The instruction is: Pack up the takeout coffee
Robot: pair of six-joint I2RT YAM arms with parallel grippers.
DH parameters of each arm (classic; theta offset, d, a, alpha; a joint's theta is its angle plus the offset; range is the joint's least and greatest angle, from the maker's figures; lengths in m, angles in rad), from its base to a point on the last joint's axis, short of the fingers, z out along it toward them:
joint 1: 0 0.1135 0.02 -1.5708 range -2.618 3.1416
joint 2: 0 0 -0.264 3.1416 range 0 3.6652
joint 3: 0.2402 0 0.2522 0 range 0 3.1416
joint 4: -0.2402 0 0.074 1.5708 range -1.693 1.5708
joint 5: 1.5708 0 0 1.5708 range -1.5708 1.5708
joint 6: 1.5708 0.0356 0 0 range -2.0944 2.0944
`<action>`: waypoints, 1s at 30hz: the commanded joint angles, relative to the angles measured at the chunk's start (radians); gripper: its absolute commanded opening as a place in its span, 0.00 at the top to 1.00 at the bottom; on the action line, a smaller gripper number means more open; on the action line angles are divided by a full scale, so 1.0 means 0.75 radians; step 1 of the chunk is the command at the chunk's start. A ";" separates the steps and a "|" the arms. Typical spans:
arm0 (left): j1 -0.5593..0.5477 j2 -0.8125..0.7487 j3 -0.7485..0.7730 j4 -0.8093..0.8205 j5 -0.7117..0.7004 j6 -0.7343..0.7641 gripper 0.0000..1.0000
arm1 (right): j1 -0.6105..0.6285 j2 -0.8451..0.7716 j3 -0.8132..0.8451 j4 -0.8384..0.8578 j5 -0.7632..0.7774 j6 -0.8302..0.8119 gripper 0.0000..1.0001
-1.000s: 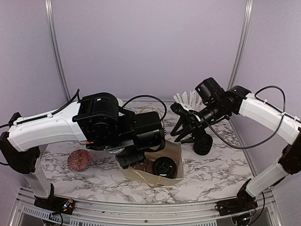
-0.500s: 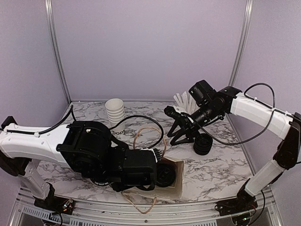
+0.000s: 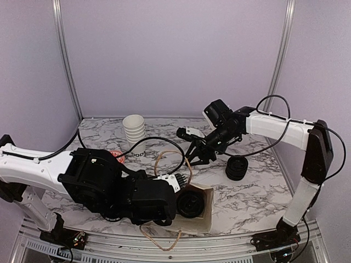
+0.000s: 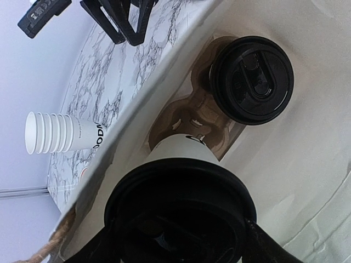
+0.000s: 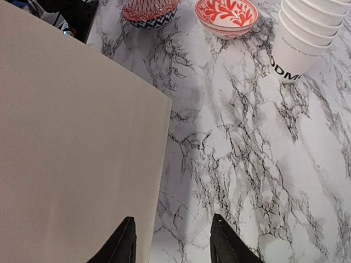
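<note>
Left gripper [image 4: 178, 233] clamps a takeout coffee [image 4: 180, 159] inside the paper bag [image 4: 310, 175].

Bag in front, cups inside and behind.
In the tan paper bag [image 3: 207, 217] on the marble table [image 3: 263, 197], a black-lidded white paper cup [image 4: 252, 79] sits in a brown cardboard carrier [image 4: 192, 112], with a second lidded white cup [image 4: 181, 213] nearer the mouth (over the carrier's near end). The stack of lidless white cups [image 3: 134, 134] stands behind-left and a low black round stack [image 3: 236, 167] is to the right.
</note>
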 commanded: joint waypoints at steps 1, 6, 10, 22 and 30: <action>-0.009 -0.072 -0.061 0.098 0.033 0.070 0.50 | -0.001 0.069 0.057 0.097 0.038 0.055 0.56; -0.010 -0.077 -0.132 0.160 0.011 0.166 0.50 | 0.009 0.169 0.060 0.162 0.042 0.101 0.55; -0.007 -0.080 -0.186 0.205 -0.023 0.247 0.50 | 0.016 0.246 0.070 0.200 0.045 0.142 0.56; -0.005 -0.121 -0.322 0.384 -0.030 0.489 0.50 | 0.044 0.356 0.075 0.232 0.020 0.217 0.55; -0.006 -0.126 -0.363 0.416 -0.040 0.569 0.50 | 0.077 0.369 0.043 0.257 0.004 0.242 0.55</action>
